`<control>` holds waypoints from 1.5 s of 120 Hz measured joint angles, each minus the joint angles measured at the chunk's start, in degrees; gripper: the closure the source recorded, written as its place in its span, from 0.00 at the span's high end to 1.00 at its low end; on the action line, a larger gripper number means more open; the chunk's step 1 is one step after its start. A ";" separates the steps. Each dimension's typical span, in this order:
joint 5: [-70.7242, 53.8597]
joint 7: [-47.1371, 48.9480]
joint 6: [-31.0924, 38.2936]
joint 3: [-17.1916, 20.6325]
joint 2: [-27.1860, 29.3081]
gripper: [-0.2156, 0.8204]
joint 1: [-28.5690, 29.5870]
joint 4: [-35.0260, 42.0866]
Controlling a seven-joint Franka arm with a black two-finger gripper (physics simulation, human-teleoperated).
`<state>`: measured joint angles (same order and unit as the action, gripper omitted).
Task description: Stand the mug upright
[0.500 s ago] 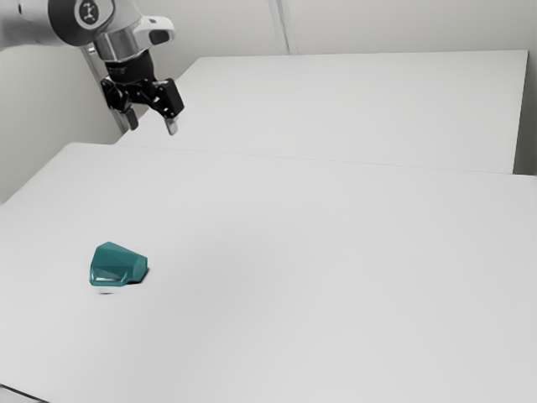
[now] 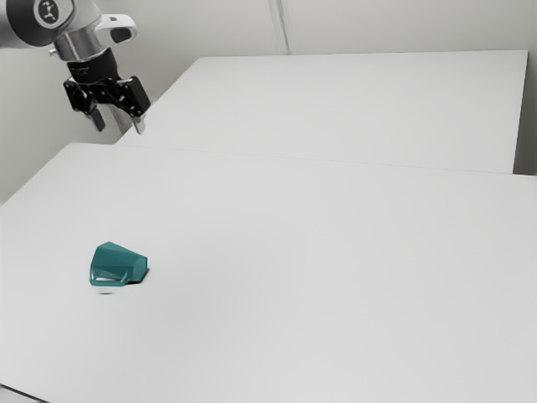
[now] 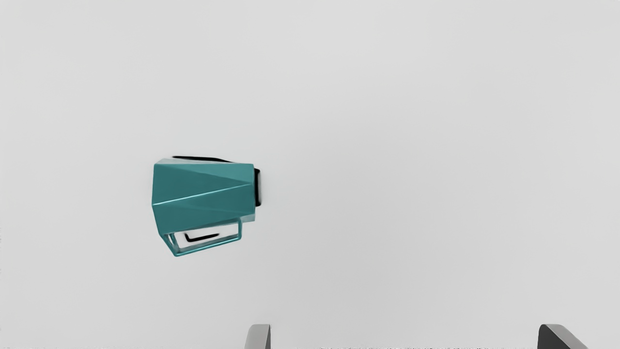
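I have the hand (image 2: 120,127) wide open, its two fingers well apart, with nothing held and nothing touched. From the exterior view it hangs in the air at the upper left, fingers pointing down, raised above and well apart from the mug (image 2: 127,260). That teal, faceted mug lies on its side on the tabletop (image 2: 319,277), its wider end toward the exterior view's left and its narrower end toward the right. In my wrist view the angular handle (image 3: 208,247) juts from the side of the body nearer my fingers, and black shadow shows along the narrow end.

On the arm (image 2: 18,27) I see a round dark badge (image 2: 49,10) with a pale mark, too small for me to read.

The tabletop is smooth and white, with a thin seam between it and another flat white surface (image 2: 352,109) beyond. Behind stand pale walls (image 2: 403,25), with a narrow upright strip (image 2: 284,27) running down one.
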<state>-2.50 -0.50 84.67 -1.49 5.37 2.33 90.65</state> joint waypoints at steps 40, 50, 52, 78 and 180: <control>6.92 -7.07 6.57 -0.18 6.50 0.79 13.20 13.93; 9.35 -9.84 9.20 -0.18 7.49 0.79 16.30 17.38; 9.83 -10.41 9.68 -0.18 7.56 0.79 16.84 17.83; 16.32 -18.81 16.64 -0.16 8.17 0.79 22.99 25.41; 36.24 -50.81 29.25 -0.17 4.77 0.79 40.07 39.98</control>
<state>33.74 -51.30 113.92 -1.67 10.14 42.40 130.64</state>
